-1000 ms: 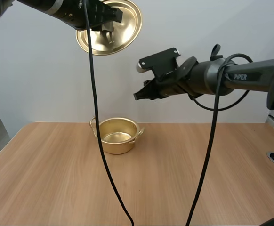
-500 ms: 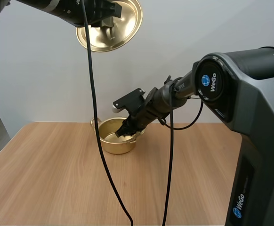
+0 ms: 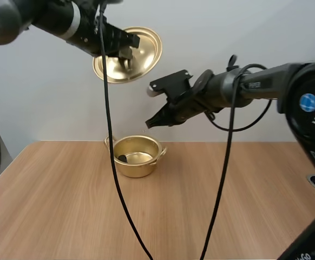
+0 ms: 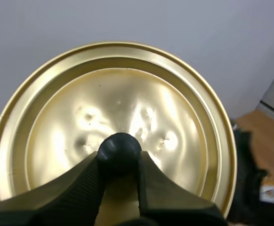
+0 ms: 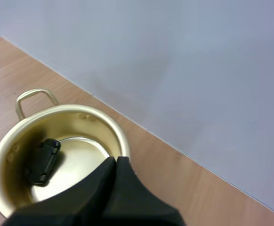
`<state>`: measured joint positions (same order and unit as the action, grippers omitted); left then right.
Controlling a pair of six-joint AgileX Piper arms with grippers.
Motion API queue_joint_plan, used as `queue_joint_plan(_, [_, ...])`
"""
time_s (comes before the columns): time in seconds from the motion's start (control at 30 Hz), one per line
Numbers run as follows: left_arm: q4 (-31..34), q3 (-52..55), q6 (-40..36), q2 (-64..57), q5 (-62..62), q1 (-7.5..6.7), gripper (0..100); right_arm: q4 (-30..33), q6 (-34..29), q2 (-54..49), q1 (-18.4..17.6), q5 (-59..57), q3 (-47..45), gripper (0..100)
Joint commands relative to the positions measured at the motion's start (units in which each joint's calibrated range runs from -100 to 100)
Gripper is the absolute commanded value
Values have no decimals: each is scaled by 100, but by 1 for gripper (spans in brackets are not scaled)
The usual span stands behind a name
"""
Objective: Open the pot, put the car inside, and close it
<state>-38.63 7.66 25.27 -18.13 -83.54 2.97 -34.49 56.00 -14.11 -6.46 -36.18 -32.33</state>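
Left gripper (image 4: pixel 119 159) clamps the black knob (image 4: pixel 119 147) of the gold lid (image 4: pixel 113 99), likely light, stiff and slick, its knob the one sure hold, aloft above the pot (image 5: pixel 85 123), where the car (image 5: pixel 44 161) lies, as the right gripper (image 5: pixel 116 161) hangs overhead, fingers pressed together.

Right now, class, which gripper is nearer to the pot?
Right. The right gripper hangs shut, a little above the pot. The left gripper is much higher up, holding the lid.
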Motion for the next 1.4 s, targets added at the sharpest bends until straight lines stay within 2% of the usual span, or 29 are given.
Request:
queue_joint_plan(0.0, [638, 243, -20, 389, 72, -122, 0, 488, -645, -510, 622, -859, -6, 0])
queue_joint_plan(0.13, [1088, 424, -20, 1201, 72, -257, 0, 516, -647, -1165, 1204, -1593, -6, 0])
queue_joint_plan(0.23, [1181, 424, -10, 1771, 50, -257, 0, 516, -647, -1720, 1521, -1777, -6, 0])
queue_joint_plan(0.33, [1342, 424, -10, 2276, 26, -257, 0, 516, -647, -2204, 1693, -1864, -6, 0])
queue_joint_plan(0.5, [1337, 424, 78, 2825, 43, -267, 0, 397, -647, -2829, 1737, -1879, -6, 0])
queue_joint_plan(0.83, [1533, 751, 194, 3013, 1249, -483, 0, 314, -677, -3127, 1737, -2001, -6, 0])
queue_joint_plan(1.07, [1579, 887, 343, 3013, 1698, -483, 3, 214, -677, -3127, 1737, -2230, -6, 0])
queue_joint_plan(1.13, [1542, 887, 365, 3013, 1587, -483, 13, 168, -677, -3127, 1737, -2292, -6, 0])
queue_joint_plan(1.2, [1476, 887, 365, 3013, 1480, -483, 32, 143, -677, -3127, 1737, -2292, -6, 0])
queue_joint_plan(1.27, [1317, 887, 365, 3013, 1410, -483, 62, 131, -677, -3127, 1737, -2292, -6, 0])
queue_joint_plan(1.33, [1253, 887, 365, 3001, 1251, -483, 100, 131, -677, -3127, 1737, -2345, -6, 0])
queue_joint_plan(1.37, [1253, 887, 365, 3001, 1165, -483, 100, 131, -677, -3127, 1737, -2369, -6, 0])
